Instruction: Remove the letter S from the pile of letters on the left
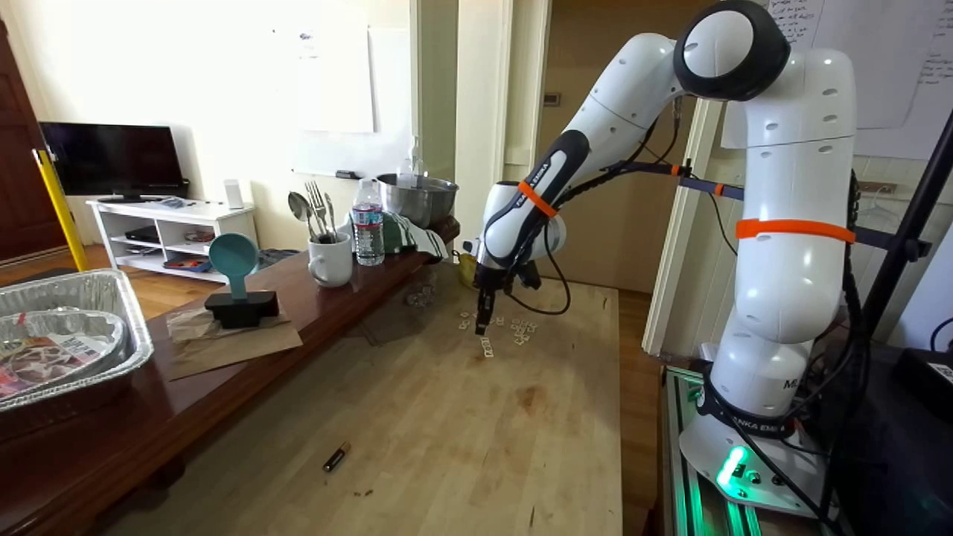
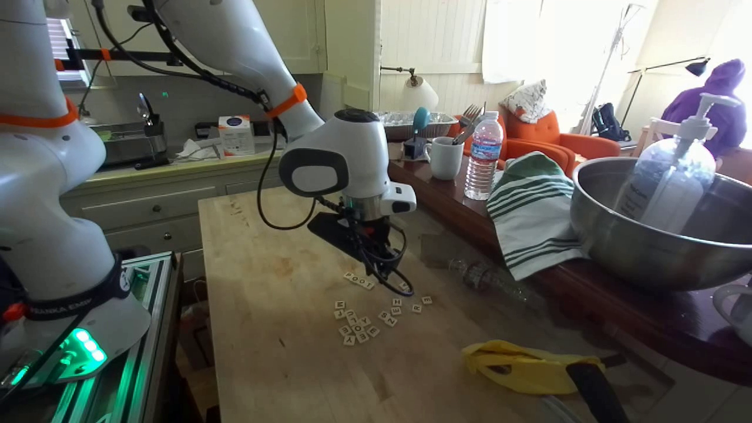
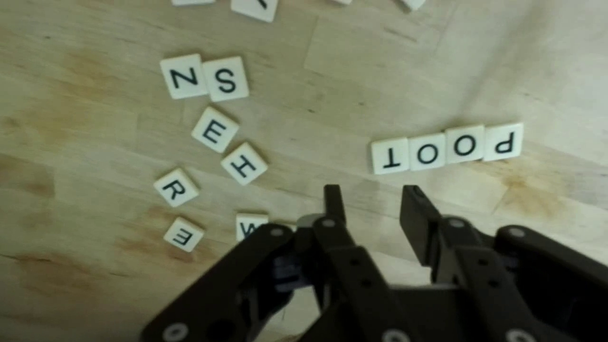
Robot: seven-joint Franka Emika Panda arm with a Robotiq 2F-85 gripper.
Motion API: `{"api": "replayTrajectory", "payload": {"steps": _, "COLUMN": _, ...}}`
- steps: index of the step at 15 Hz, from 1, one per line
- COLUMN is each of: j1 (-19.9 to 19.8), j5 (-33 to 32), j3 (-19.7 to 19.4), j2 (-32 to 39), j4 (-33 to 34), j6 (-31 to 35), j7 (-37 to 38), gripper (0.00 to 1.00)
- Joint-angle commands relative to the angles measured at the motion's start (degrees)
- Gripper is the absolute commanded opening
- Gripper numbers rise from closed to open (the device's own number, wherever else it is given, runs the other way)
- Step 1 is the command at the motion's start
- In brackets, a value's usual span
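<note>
1. Wrist view: gripper (image 3: 373, 202) partly open and empty; letter S (image 3: 226, 79) touches N (image 3: 184, 76), so closing could pinch both.
2. In an exterior view, low sweeps might scatter the pile of letters (image 2: 358, 328).
3. In an exterior view, drift could jostle POOT tiles (image 1: 488, 348).

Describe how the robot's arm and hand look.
The Franka Emika Panda arm is mostly white and rounded, with orange bands, black cables along it, a lit green strip at its base and Franka Emika lettering on a black collar. The black hand has two slim fingers and grey bolt heads.
</note>
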Motion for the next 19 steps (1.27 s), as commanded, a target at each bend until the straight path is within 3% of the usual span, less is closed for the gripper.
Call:
{"api": "replayTrajectory", "payload": {"steps": 1, "j1": 0.3, "j5": 2.6, "j3": -0.1, "j2": -1.0, "j4": -0.3, "j6": -6.2, "j7": -4.8, "gripper": 0.71}}
{"api": "replayTrajectory", "payload": {"steps": 5, "j1": 0.9, "j5": 2.7, "j3": -0.8, "j2": -1.7, "j4": -0.8, "j6": -8.4, "j7": -7.4, "gripper": 0.99}}
{"api": "replayTrajectory", "payload": {"steps": 14, "j1": 3.5, "j5": 1.2, "j3": -2.0, "j2": -3.8, "j4": -3.7, "j6": -6.5, "j7": -8.9, "gripper": 1.00}}
{"api": "replayTrajectory", "payload": {"steps": 19, "j1": 3.8, "j5": 1.6, "j3": -2.5, "j2": -1.9, "j4": -1.7, "j6": -6.6, "j7": -8.6, "gripper": 1.00}}
